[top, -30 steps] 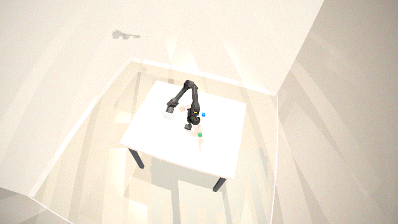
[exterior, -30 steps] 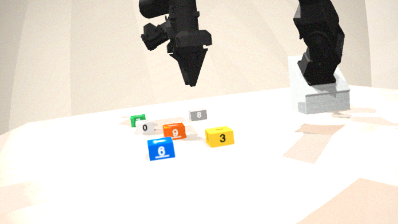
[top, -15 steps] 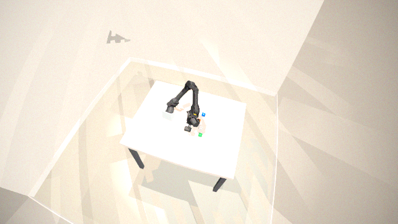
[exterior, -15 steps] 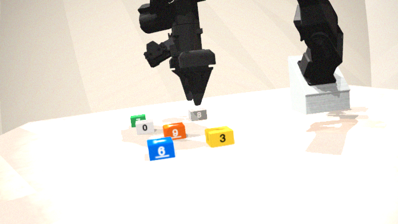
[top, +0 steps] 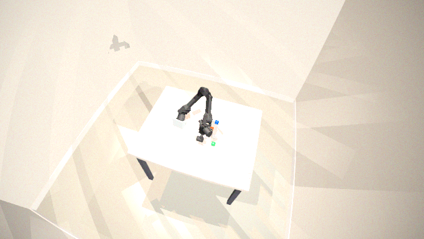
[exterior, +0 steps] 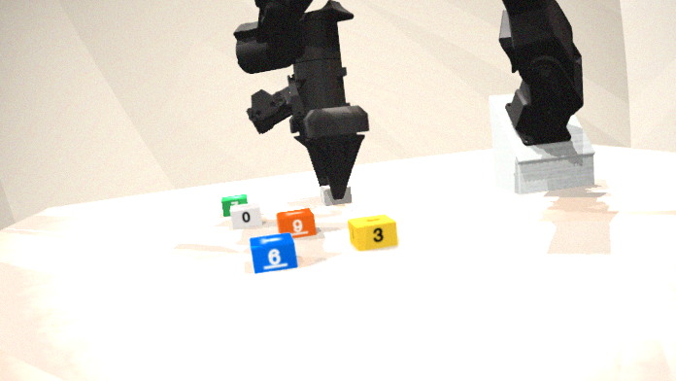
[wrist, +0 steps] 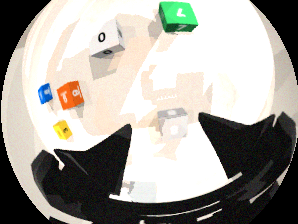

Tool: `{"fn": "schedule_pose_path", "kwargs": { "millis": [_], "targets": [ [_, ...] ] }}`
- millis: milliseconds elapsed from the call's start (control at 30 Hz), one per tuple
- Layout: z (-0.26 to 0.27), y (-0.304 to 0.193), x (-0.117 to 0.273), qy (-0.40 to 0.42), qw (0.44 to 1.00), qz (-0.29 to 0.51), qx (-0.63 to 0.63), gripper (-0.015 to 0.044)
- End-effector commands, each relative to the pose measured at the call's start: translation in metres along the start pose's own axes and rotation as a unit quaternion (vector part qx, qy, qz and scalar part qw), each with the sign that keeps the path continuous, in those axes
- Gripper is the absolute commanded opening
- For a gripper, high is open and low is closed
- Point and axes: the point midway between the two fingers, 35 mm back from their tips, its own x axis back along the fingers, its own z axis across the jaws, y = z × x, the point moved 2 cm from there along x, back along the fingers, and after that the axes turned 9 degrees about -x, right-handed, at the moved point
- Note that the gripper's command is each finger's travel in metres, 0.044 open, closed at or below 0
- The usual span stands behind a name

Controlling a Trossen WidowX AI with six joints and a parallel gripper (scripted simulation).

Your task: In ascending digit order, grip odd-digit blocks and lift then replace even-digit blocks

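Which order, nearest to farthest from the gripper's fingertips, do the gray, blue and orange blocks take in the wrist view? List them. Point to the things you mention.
1. Gray block [exterior: 326, 196] [wrist: 172, 124]: just right of the picture's centre.
2. Orange block [top: 211, 128] [exterior: 296, 224] [wrist: 70, 95]: toward the left.
3. Blue block [top: 217, 122] [exterior: 273, 254] [wrist: 45, 94]: farther left, beyond the orange one.
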Motion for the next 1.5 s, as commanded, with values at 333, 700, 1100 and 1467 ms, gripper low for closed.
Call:
{"fn": "schedule_pose_path", "kwargs": {
  "millis": [333, 700, 1100, 1467],
  "targets": [
    [0.0002, -0.0023, -0.0042, 0.004, 1.000, 0.003, -0.006, 0.0120],
    [0.0002, -0.0023, -0.0042, 0.004, 1.000, 0.003, -0.006, 0.0120],
    [0.0002, -0.0023, -0.0042, 0.004, 1.000, 0.003, -0.006, 0.0120],
    [-0.0001, -0.0022, 0.0056, 0.004, 1.000, 0.003, -0.006, 0.0120]
  ]
}}
